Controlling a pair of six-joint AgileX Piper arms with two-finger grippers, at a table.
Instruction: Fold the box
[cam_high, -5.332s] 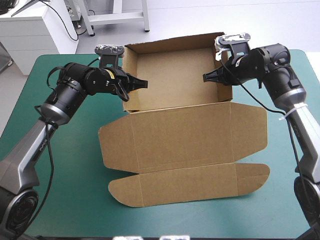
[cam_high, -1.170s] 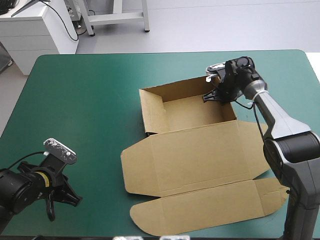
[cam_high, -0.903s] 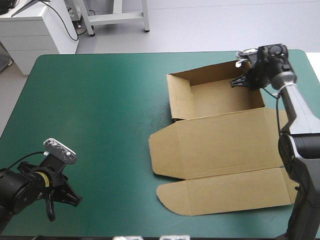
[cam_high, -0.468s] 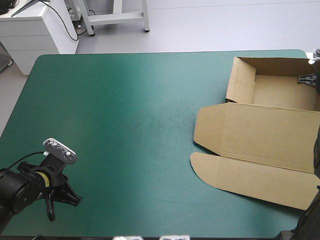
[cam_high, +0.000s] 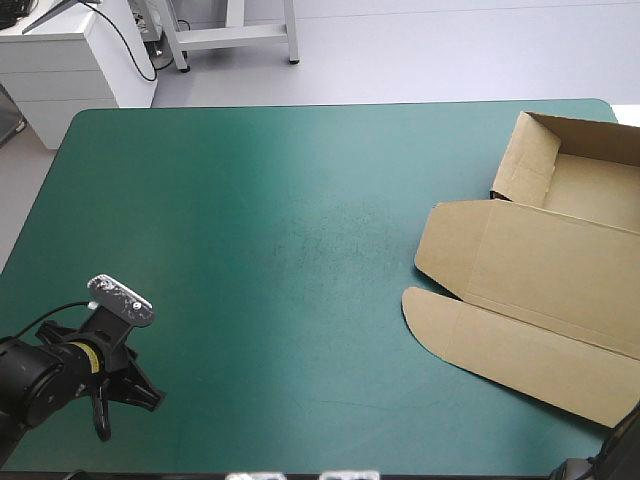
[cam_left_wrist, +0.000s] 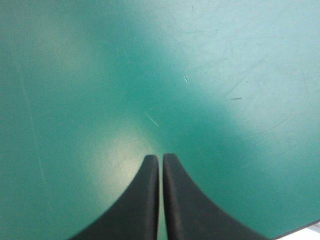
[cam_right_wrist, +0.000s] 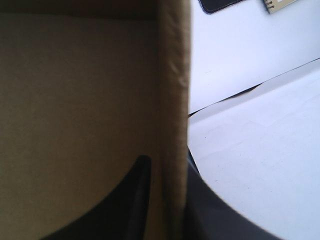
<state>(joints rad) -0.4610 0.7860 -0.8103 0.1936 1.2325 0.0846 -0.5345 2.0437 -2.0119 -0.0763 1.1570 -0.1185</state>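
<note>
The brown box (cam_high: 560, 270) lies at the table's right side as an open tray with raised walls, its lid and front flap flat toward the near edge. It runs past the high view's right border. My right gripper (cam_right_wrist: 167, 165) is outside the high view; in its wrist view it is slightly open at the box, one black finger (cam_right_wrist: 135, 185) inside the tray's wall (cam_right_wrist: 172, 90) and the other outside it. My left gripper (cam_high: 128, 400) rests near the table's near left corner, far from the box. It is shut (cam_left_wrist: 160, 159) over bare cover, holding nothing.
A wide stretch of teal-green cover (cam_high: 280, 230) lies between my left gripper and the box. The box sits close to the table's far right corner (cam_high: 600, 105). Beyond the box's wall the right wrist view shows a white surface with things on it.
The box has slid from the table's middle to its right side, drawn by my right gripper, which has left the high view. My left arm, drawn back earlier, has stayed still.
</note>
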